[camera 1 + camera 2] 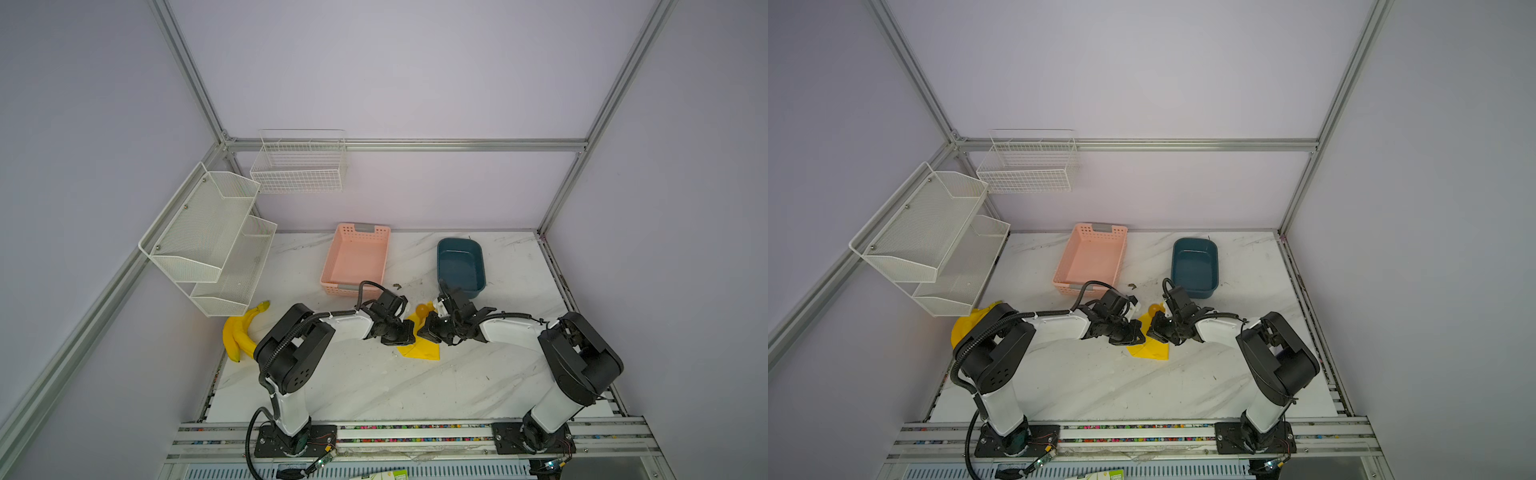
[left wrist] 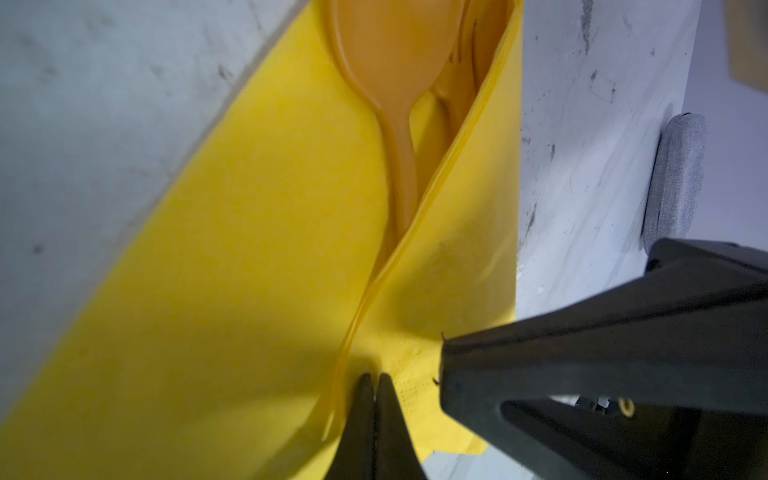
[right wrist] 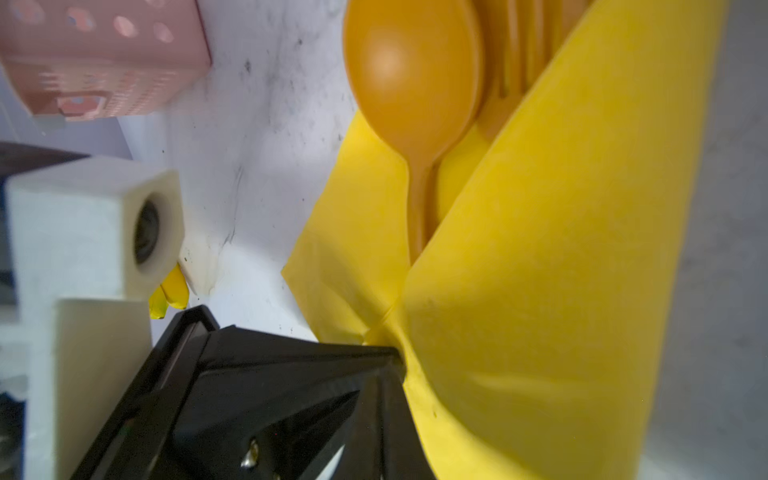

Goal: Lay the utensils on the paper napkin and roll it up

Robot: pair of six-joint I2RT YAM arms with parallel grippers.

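The left gripper (image 2: 374, 386) and the right gripper (image 1: 424, 331), both pressed together, were at the bright yellow paper napkin (image 2: 249, 249), which was folded over slim orange-gold plastic utensils (image 3: 411, 83).

left arm (image 1: 349, 324), right arm (image 1: 505, 330) meet over paper napkin (image 1: 422, 352); spoon (image 1: 422, 309) protrudes.
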